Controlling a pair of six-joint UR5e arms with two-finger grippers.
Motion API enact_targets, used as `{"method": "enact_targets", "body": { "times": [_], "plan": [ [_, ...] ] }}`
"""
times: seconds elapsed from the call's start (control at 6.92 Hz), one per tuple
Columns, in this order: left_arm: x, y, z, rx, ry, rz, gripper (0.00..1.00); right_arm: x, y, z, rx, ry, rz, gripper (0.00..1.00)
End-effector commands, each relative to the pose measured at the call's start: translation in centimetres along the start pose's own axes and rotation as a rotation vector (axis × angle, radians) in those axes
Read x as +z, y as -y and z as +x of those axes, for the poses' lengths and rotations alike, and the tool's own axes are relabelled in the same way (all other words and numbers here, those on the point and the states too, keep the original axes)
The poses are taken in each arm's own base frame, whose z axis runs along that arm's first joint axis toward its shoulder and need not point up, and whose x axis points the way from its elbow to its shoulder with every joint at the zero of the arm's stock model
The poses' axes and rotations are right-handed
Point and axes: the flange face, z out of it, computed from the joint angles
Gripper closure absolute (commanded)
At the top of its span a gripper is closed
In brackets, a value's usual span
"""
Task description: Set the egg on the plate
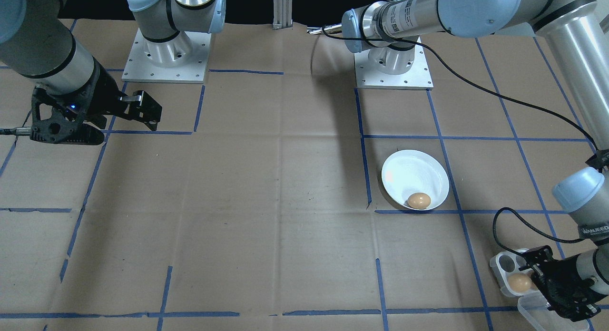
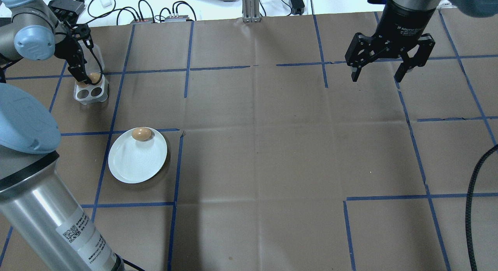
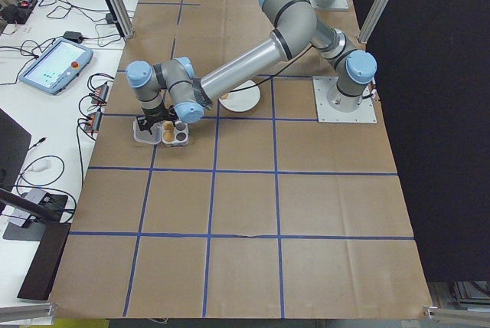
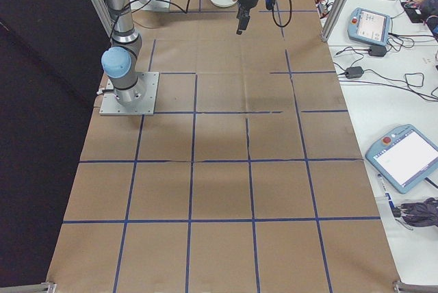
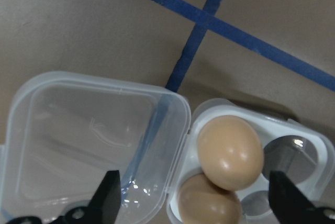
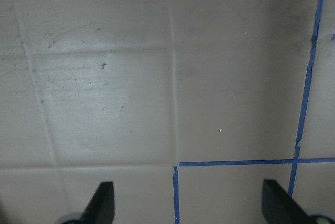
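the left gripper (image 5: pixel 191 203) hangs directly above the egg tray (image 2: pixel 90 92), which sits near the far left corner of the table (image 2: pixel 272 166), so the next egg (image 5: pixel 230 152) lies straight below the hand, between the two wide-spread fingers (image 5: pixel 107 203), and nothing is held yet. this egg seems to have its long axis slanted across the line between the fingers, though its exact tilt in the cup is hard to judge. the left arm is clearly the nearer one; the right gripper (image 2: pixel 390 64) hovers well apart over the far right part of the table, also spread wide and empty. one egg on the plate (image 2: pixel 141 134) already rests at the far rim of the plate (image 2: pixel 132 166), which lies on the left side, nearer the robot than the tray. the left wrist view shows two eggs touching in the tray, a second egg (image 5: pixel 209 203) partly cut by the frame's lower edge, and the clear lid (image 5: pixel 89 140) folded open beside the tray; the overhead view shows only parts of two eggs there, as the gripper covers the rest.
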Motion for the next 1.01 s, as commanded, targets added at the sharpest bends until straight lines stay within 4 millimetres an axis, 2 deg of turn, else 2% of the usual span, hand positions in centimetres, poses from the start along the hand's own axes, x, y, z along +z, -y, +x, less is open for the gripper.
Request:
{"method": "enact_targets", "body": {
  "times": [0.0, 0.43, 0.58, 0.72, 0.87],
  "plan": [
    [0.44, -0.6, 0.16, 0.013, -0.026, -0.002, 0.01, 0.02, 0.02, 0.01, 0.0, -0.001, -0.001, 0.0],
    [0.73, -1.3, 0.07, 0.006, -0.031, -0.001, 0.06, 0.02, 0.02, -0.01, 0.0, 0.001, 0.0, 0.0],
    [0.97, -1.4, 0.25, 0.002, -0.037, -0.001, 0.12, -0.05, -0.04, -0.01, 0.0, 0.001, 0.001, 0.0],
    [1.32, -1.39, 0.49, 0.0, -0.044, -0.002, 0.28, -0.05, -0.04, -0.01, 0.0, 0.001, 0.001, 0.0],
    [1.39, -1.39, 0.53, -0.004, -0.045, -0.002, 0.37, -0.05, -0.04, 0.01, 0.0, -0.001, 0.001, 0.0]
  ]
}}
